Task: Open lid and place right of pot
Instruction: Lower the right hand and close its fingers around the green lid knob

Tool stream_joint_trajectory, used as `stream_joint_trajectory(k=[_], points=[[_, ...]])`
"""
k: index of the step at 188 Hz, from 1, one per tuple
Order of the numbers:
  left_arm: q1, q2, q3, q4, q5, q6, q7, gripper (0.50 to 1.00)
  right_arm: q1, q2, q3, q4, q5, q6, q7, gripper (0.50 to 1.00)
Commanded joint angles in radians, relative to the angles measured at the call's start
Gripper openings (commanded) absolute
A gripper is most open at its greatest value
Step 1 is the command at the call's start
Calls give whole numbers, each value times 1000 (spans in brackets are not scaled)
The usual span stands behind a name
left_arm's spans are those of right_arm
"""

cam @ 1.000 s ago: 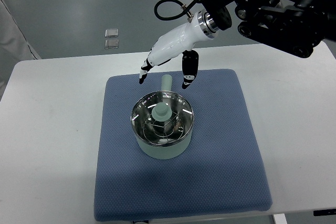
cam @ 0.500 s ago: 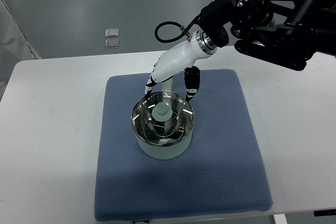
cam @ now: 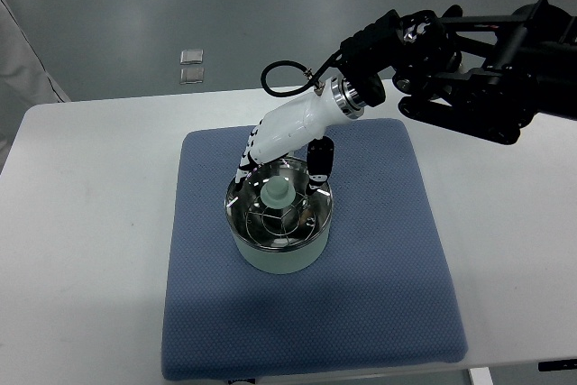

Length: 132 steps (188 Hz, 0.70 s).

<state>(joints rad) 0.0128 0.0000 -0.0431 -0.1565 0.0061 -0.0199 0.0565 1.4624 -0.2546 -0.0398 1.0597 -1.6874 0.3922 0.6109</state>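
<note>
A pale green pot stands on the blue mat, its glass lid on top with a green knob in the middle. My right hand, white with dark fingertips, hangs just over the lid's far rim. Its fingers are spread and pointing down on either side of the knob, holding nothing. The pot's handle at the back is hidden under the hand. The left arm is not in view.
The mat lies on a white table. The black right arm reaches in from the upper right. Two small square objects lie on the grey floor beyond the table's far edge.
My right hand has come down and toward the pot, from above the handle to just over the lid's far rim. The pot and lid have not moved.
</note>
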Motion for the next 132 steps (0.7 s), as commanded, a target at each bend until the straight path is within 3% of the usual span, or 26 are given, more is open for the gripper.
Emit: stream_joint_trajectory(k=[1,132], points=[[1,0,0,0,0,0,0,1000,-10,-3,0,0,-1,-15,0,866],[1,0,0,0,0,0,-1,1000,-51,-40,-8,0,-11,-75,0,842]])
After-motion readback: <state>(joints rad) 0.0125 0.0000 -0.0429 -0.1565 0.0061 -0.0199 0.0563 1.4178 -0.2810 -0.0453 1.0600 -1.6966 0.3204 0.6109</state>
